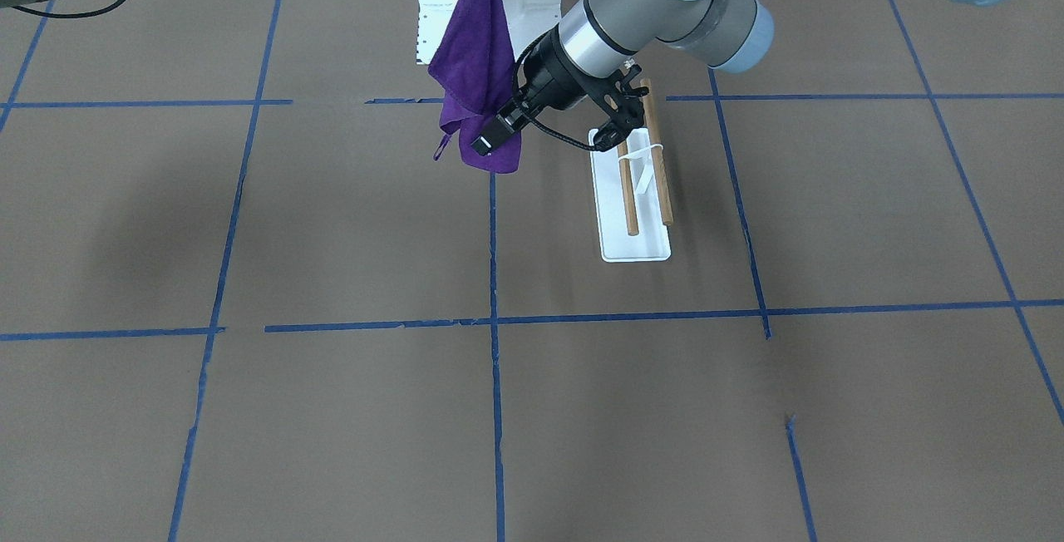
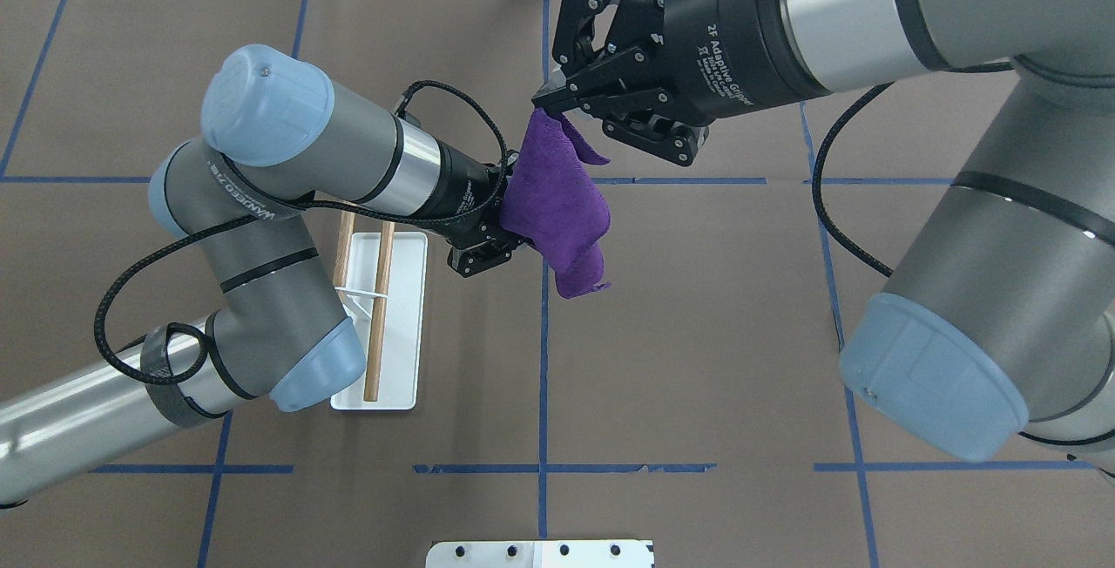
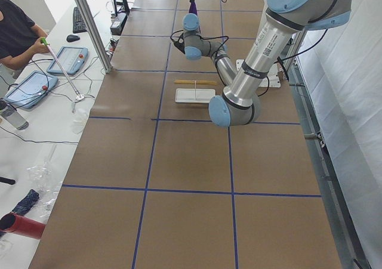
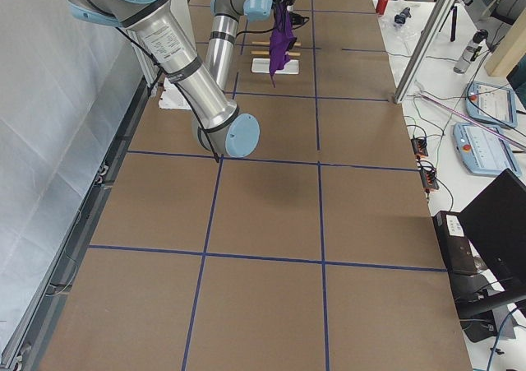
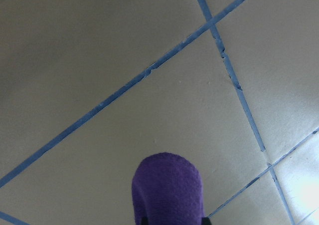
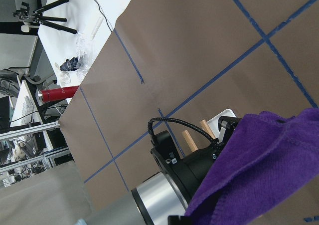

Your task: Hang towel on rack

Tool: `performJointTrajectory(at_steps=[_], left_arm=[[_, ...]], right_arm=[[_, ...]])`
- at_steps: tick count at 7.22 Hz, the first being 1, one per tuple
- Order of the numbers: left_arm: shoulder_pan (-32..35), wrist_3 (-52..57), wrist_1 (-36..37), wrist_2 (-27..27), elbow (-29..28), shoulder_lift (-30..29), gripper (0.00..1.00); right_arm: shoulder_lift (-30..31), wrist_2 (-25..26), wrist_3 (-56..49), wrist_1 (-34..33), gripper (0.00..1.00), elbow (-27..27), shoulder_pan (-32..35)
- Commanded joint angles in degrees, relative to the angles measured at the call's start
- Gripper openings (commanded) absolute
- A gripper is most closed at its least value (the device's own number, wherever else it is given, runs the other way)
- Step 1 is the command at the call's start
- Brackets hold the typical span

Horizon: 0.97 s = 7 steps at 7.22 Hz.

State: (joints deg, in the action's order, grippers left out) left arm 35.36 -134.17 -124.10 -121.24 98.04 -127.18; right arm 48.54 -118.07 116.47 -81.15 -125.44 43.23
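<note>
The purple towel (image 1: 474, 60) hangs in the air above the table, to the side of the rack. My right gripper (image 2: 557, 108) is shut on its top corner and holds it up. My left gripper (image 2: 503, 228) is closing on the towel's lower part (image 2: 557, 202), and one fingertip shows in front of the cloth. The left wrist view shows a purple fold (image 5: 167, 190) at its bottom edge. The rack (image 1: 644, 168) stands on the table beside the left forearm, with two brown rods over a white base (image 1: 636, 249). Nothing hangs on it. It also shows in the overhead view (image 2: 380, 315).
A white bolted pedestal (image 1: 532, 2) stands at the robot's base behind the towel. Blue tape lines (image 1: 495, 276) cross the brown table. A person and control tablets (image 3: 65, 60) are at a side bench. A red cylinder (image 6: 57, 93) lies off the table.
</note>
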Motion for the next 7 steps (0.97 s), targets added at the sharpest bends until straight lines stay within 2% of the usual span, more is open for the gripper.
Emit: performJointTrajectory(at_steps=[1,4,6,7], left_arm=[[0.2,4.1,0.0,3.1,0.8,1.3,0.00],[0.8,6.7,0.1,9.2,1.1,3.2,0.00],[1.9,6.8,0.0,14.8,7.0,8.8,0.00],[2.0,6.6,-0.3,15.0,10.0,12.0,0.00]], right_arm=[[2.3,-0.1,-0.2,-0.1,0.99,-1.0,0.4],[7.0,-0.2,-0.7,0.0,1.00,-3.0,1.7],[8.8,-0.4,-2.5,0.0,1.00,-3.0,3.9],[10.2,-0.4,-2.7,0.0,1.00,-3.0,4.9]])
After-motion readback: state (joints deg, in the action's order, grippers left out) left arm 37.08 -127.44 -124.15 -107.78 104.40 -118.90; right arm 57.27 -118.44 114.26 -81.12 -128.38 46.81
